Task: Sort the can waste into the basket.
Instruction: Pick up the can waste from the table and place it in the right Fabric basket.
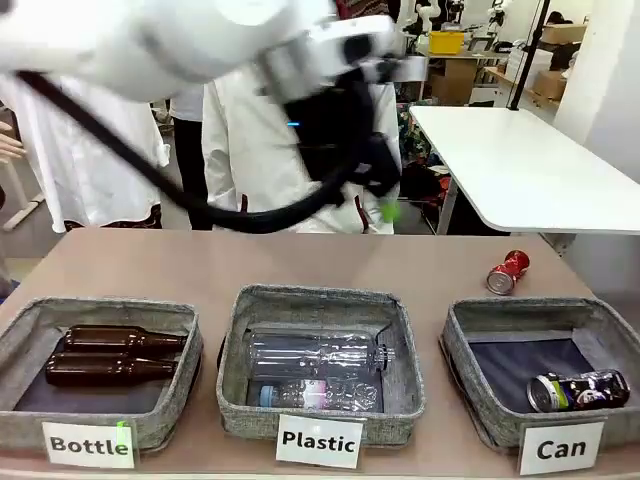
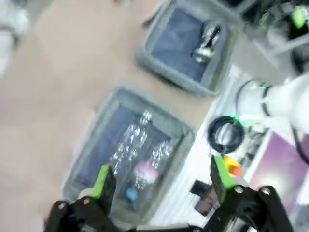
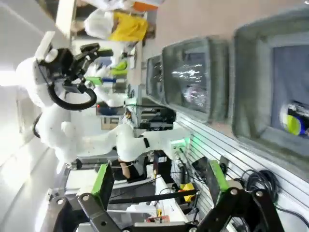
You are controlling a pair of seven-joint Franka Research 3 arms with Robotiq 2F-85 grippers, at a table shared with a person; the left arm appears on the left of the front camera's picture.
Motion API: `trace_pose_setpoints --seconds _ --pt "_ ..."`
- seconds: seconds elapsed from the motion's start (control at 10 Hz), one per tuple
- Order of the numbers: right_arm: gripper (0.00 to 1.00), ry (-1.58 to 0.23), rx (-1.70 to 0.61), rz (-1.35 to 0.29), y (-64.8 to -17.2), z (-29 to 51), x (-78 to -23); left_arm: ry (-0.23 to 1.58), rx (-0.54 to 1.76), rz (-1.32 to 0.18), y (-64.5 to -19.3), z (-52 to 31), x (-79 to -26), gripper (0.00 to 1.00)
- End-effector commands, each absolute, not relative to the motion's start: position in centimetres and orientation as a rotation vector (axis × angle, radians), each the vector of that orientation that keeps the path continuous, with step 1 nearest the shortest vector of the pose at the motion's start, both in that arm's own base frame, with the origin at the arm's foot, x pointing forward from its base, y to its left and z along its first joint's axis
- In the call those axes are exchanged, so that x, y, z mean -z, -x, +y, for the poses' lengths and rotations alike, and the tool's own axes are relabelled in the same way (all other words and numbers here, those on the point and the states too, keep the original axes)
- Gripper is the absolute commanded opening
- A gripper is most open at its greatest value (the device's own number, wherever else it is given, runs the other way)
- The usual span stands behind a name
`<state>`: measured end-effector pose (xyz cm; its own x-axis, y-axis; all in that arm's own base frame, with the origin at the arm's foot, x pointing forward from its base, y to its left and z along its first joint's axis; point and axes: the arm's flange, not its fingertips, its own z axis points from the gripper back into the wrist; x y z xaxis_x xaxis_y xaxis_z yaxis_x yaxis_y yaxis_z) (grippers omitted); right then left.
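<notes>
The crushed red can (image 1: 508,272) lies on the table just behind the grey basket (image 1: 465,365) labelled "Can". In that basket rests the black can (image 1: 578,390) with green-yellow marks. My left gripper (image 1: 380,195) hangs high above the table's middle, open and empty. Its wrist view is blurred, with the left gripper (image 2: 161,176) over the middle basket and the Can basket (image 2: 169,77) holding the black can (image 2: 206,41) farther off. My right gripper (image 3: 160,178) is open and empty, to the right of the Can basket. Its view takes in the Can basket (image 3: 246,87) and the black can (image 3: 294,123).
A basket labelled "Plastic" (image 1: 232,380) holds clear bottles (image 1: 315,355). Another, labelled "Bottle" (image 1: 25,335), holds two brown bottles (image 1: 115,355). A person in a white coat (image 1: 255,140) stands at the far side. A white table (image 1: 520,160) stands behind at the right.
</notes>
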<state>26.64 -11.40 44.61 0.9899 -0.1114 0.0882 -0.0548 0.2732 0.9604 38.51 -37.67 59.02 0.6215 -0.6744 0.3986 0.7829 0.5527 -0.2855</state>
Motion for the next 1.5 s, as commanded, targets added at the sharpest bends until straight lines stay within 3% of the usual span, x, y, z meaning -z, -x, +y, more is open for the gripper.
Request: trace_pose_setpoints --seconds 0.0,0.4,0.5,0.9,1.0,1.4 --pt "1.0 -1.314 0.059 -0.105 -28.4 -5.8 -44.1 0.623 0.601 -0.265 -37.0 -27.3 -57.9 1.0" --pt "1.0 -1.337 0.112 -0.059 -30.4 -1.2 -43.3 1.093 0.264 -0.255 -34.3 -6.8 -52.2 1.0" --pt "1.0 -1.35 0.135 -0.063 -30.9 -2.0 -43.8 1.25 0.319 -0.303 -33.1 -2.1 -50.2 1.0" --pt "1.0 -1.264 0.284 -0.144 -32.0 -4.6 -42.4 1.457 0.266 -0.411 -29.8 5.5 -41.0 1.0" --pt "1.0 -1.32 0.154 -0.084 -32.9 -4.5 -44.0 1.353 0.216 -0.368 -31.3 6.2 -46.4 1.0" --pt "1.0 -1.32 0.154 -0.084 -32.9 -4.5 -44.0 1.353 0.216 -0.368 -31.3 6.2 -46.4 1.0"
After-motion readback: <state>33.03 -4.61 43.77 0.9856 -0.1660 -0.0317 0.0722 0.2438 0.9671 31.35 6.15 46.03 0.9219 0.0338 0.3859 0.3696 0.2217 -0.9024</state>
